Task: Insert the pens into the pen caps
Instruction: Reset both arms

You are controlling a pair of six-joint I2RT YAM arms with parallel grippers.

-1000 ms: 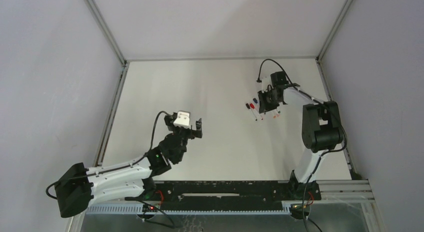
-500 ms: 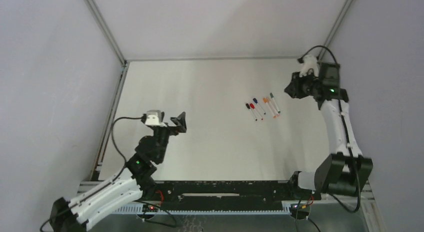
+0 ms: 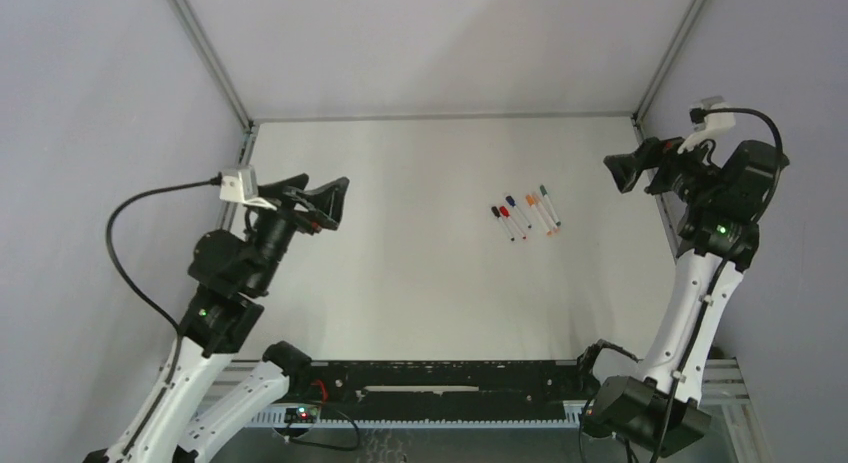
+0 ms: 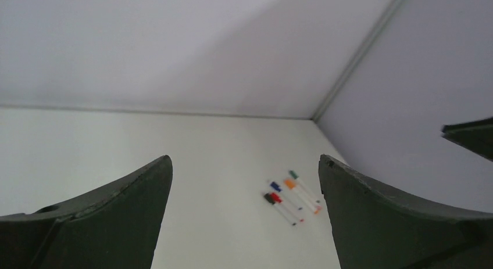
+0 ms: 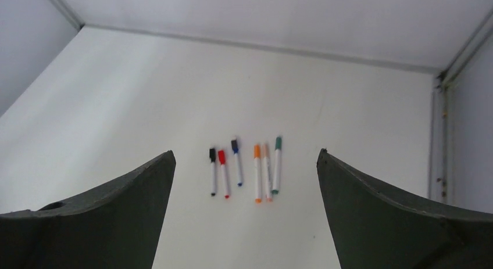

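Note:
Several white-barrelled pens (image 3: 525, 211) lie side by side right of the table's middle. Each carries a coloured cap at one end: black (image 5: 213, 154), red (image 5: 221, 157), blue (image 5: 234, 146), orange (image 5: 257, 151) and green (image 5: 278, 143). A paler orange pen (image 5: 267, 173) lies against the orange one. My left gripper (image 3: 335, 201) hangs open high over the table's left side, far from the pens (image 4: 288, 193). My right gripper (image 3: 618, 173) is raised near the right wall, open and holding nothing, with the pens ahead between its fingers (image 5: 246, 153).
The white table (image 3: 400, 263) is boxed in by grey walls with metal rails along its left edge (image 3: 225, 223) and right edge (image 3: 660, 213). A black rail (image 3: 450, 383) with both arm bases runs along the near edge.
The right gripper has lifted off the pens, swung right toward the wall and opened wide. The left arm has risen and pulled back to the left, still open.

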